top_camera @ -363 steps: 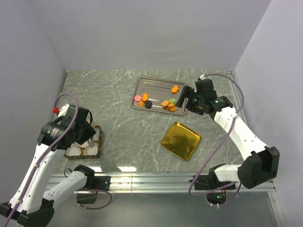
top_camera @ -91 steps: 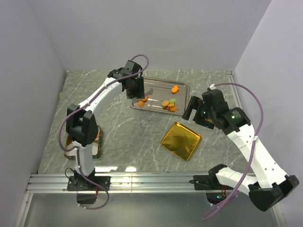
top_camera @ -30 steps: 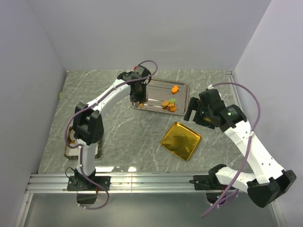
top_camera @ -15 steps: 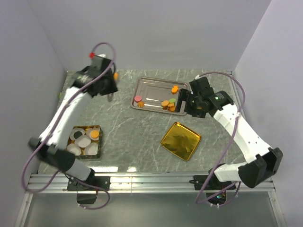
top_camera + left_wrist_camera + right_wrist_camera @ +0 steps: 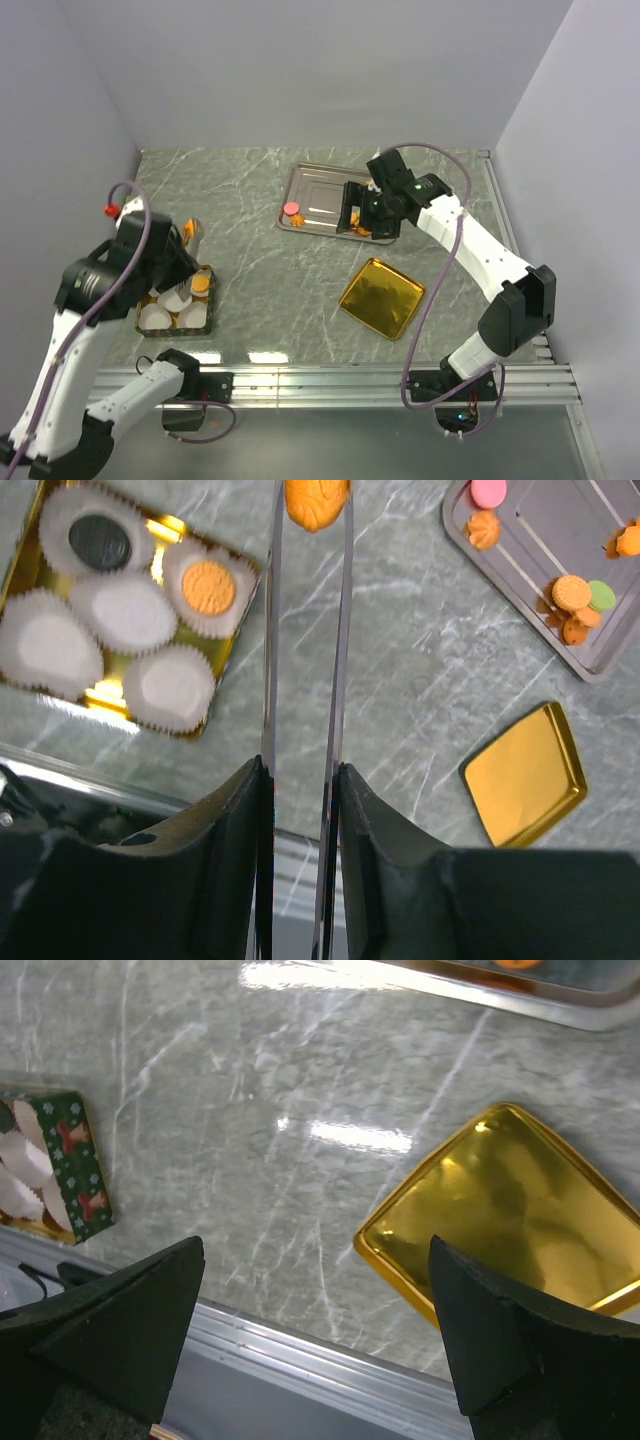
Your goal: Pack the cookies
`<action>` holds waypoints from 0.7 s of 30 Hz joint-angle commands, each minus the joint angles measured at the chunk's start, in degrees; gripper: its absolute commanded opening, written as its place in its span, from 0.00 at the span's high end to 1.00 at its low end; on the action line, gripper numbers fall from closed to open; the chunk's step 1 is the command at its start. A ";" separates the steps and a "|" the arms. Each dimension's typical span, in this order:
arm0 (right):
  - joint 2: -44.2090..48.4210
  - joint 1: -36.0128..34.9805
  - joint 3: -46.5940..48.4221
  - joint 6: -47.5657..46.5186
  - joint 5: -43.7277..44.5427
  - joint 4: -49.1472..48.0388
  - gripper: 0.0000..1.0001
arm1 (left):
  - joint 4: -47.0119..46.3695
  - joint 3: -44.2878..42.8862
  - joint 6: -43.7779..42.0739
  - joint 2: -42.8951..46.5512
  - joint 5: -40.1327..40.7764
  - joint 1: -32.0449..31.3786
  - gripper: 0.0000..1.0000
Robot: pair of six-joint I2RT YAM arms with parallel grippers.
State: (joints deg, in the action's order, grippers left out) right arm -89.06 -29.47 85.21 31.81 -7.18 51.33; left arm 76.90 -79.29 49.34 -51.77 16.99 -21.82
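There, the left gripper point(image 5: 310, 515) is clenched on an orange cookie point(image 5: 316, 498), pinched right at the tips of its long thin fingers. It hangs over the bare table point(image 5: 250, 270), just beside the box point(image 5: 178, 303). In that box sit white paper cups point(image 5: 128, 613): one holds a black cookie point(image 5: 98, 542), and the one next to it a second orange cookie point(image 5: 208, 583). Over at the steel tray point(image 5: 318, 190) the right gripper point(image 5: 362, 208) hovers with its jaws spread wide, gripping nothing. On the tray lie a pink cookie point(image 5: 487, 492), a green cookie point(image 5: 600, 593) and several orange cookies point(image 5: 571, 590). A gold lid point(image 5: 381, 297) lies flat on the table, apart from the tray.
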 commanded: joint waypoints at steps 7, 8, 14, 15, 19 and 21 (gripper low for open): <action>-2.35 -6.03 2.60 0.00 -2.75 -2.11 0.00 | 1.85 9.67 7.26 8.43 -1.96 0.29 0.65; -2.26 -6.56 2.16 0.09 -2.84 -2.37 0.00 | 1.93 10.37 7.96 9.31 -1.96 0.29 0.65; -0.59 -7.53 -1.27 0.53 -2.84 -3.17 0.00 | 1.93 16.53 14.89 19.40 -0.38 0.29 0.63; -0.16 -7.61 -1.62 0.53 -2.75 -3.17 0.00 | 2.02 17.75 15.43 20.21 -0.21 0.29 0.63; 0.55 -7.61 -3.12 0.36 -2.49 -3.17 0.00 | 2.02 20.48 16.75 22.23 -0.29 0.38 0.59; 0.81 -7.53 -3.56 0.27 -2.40 -3.17 0.00 | 2.02 21.97 16.93 23.03 -0.12 0.29 0.58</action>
State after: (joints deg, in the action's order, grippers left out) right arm -91.26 -36.77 82.21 32.10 -9.93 49.47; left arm 78.74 -59.05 63.94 -29.32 16.10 -21.76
